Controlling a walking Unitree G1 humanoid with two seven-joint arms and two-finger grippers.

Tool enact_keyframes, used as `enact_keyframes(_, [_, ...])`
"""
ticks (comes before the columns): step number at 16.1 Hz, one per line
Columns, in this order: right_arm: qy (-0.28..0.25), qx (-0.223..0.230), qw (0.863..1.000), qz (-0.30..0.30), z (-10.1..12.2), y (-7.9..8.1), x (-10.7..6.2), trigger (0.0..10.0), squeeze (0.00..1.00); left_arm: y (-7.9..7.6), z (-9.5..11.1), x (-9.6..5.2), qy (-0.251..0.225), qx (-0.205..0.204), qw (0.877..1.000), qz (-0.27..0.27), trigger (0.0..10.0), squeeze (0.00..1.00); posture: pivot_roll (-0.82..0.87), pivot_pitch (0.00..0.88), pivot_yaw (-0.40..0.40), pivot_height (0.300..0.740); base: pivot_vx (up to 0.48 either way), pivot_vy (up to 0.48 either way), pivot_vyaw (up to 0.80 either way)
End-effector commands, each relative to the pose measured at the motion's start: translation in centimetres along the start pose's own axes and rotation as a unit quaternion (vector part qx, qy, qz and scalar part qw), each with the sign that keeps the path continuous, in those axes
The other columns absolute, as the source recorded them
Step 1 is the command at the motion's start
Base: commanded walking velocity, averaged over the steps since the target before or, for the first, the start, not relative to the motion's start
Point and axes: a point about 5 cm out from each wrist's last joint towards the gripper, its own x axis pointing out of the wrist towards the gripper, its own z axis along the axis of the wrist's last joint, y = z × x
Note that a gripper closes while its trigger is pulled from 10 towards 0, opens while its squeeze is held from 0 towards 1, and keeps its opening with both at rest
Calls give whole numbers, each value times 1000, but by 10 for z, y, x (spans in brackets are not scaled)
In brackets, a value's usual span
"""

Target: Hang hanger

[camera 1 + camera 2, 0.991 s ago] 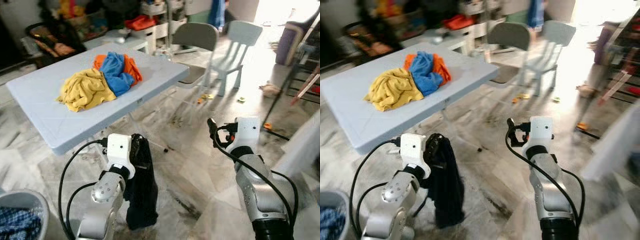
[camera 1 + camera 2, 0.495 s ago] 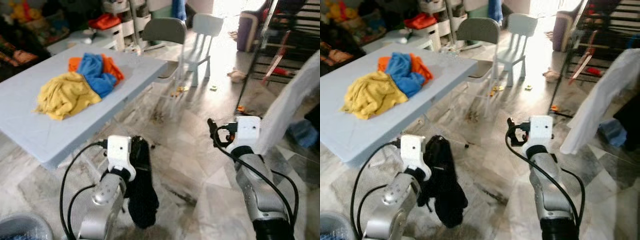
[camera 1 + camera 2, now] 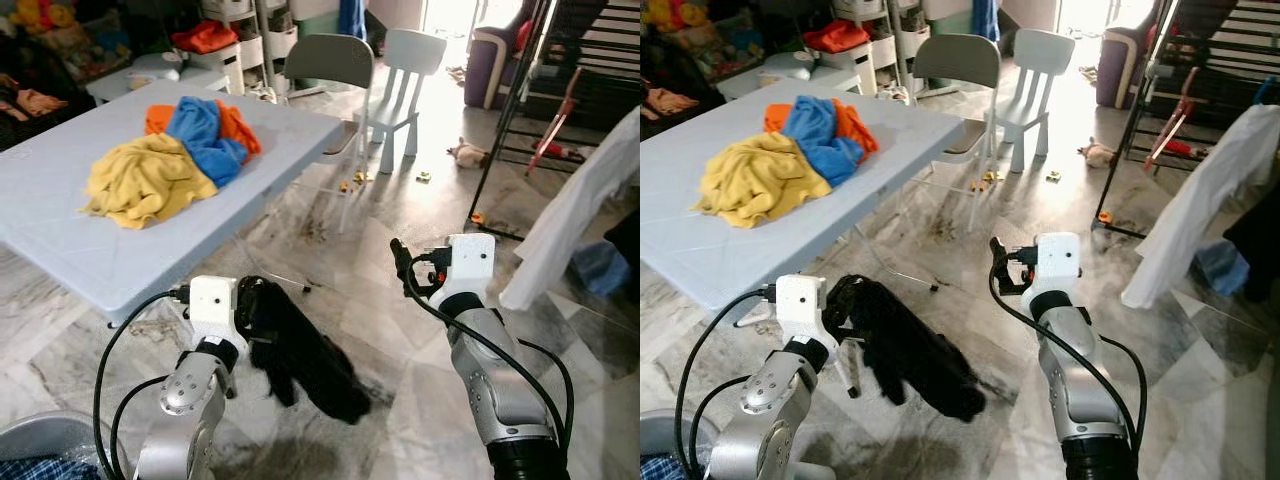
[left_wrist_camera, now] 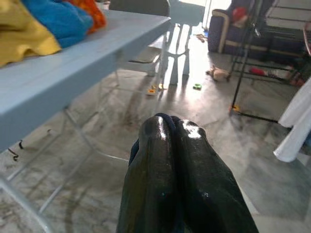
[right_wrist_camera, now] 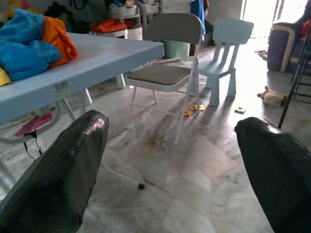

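Marble floor (image 3: 400, 330) — dark garment (image 3: 305, 350) pinched in left tool (image 3: 252, 300).

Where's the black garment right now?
In the left eye view the black garment hangs from the left gripper at lower left, swung out over the marble floor, just in front of the light blue table.

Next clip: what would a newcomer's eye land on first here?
The black garment swinging from the left claw, low over the marble floor. Next, the bright yellow, blue and orange clothes pile on the pale blue table to the robot's left, and the white shirt hanging at right.
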Motion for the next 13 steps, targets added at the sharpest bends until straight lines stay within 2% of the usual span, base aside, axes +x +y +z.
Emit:
enact_keyframes(1, [-6,-9,1000,9,5,0,6,10000,0,2,5,3,-20,-2,1000,9,10000,0,-67,0,27,740,0,0,-800])
enact_keyframes(3, [-6,-13,1000,18,5,2,8,10000,0,6,4,2,-20,-2,1000,18,10000,0,-61,0,17,740,0,0,-800])
enact_keyframes(13, [-6,-15,999,33,5,7,17,10000,0,15,1,-1,-22,0,999,41,10000,0,-44,0,1,740,262,0,-800])
